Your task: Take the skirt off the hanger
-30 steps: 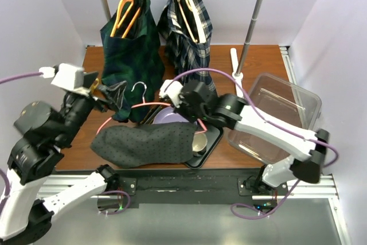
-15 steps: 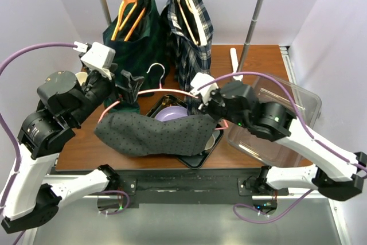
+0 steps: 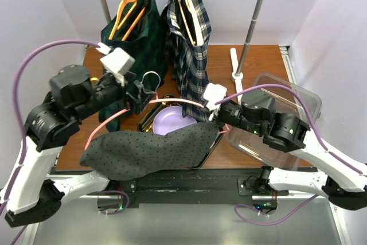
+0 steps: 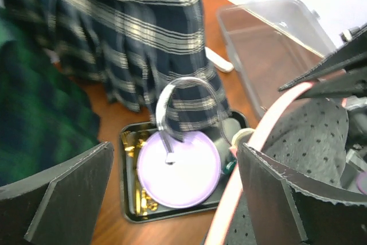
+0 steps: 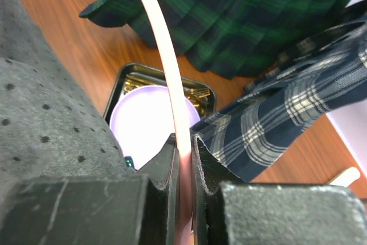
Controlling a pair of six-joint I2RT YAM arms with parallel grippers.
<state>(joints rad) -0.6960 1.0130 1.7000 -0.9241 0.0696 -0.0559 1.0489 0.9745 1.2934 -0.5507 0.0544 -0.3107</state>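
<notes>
Grey dotted skirt held up above the near edge of the desk, draped on the pink hanger, partly over the black tray. Probably light and soft: sags under the bar in one long limp pouch, so nothing stiff to push against. Thick, felt-like cloth, likely not slippery. Hanger thin and springy, bent into an arc. Best to pinch the cloth at its left end, close to where the pink bar enters it, and to draw it sideways off the bar. Right jaws closed narrow on the pink bar near its right end. Left jaws spread wide, holding nothing, close to the metal hook.

In the top view: the whole skirt and both arms, but not the grip itself. In the right wrist view: the pink bar pinched tight between the jaws, grey cloth just beside it on the left. In the left wrist view: the hook between the wide jaws yet apart from both, with the purple plate behind it in the tray.
</notes>
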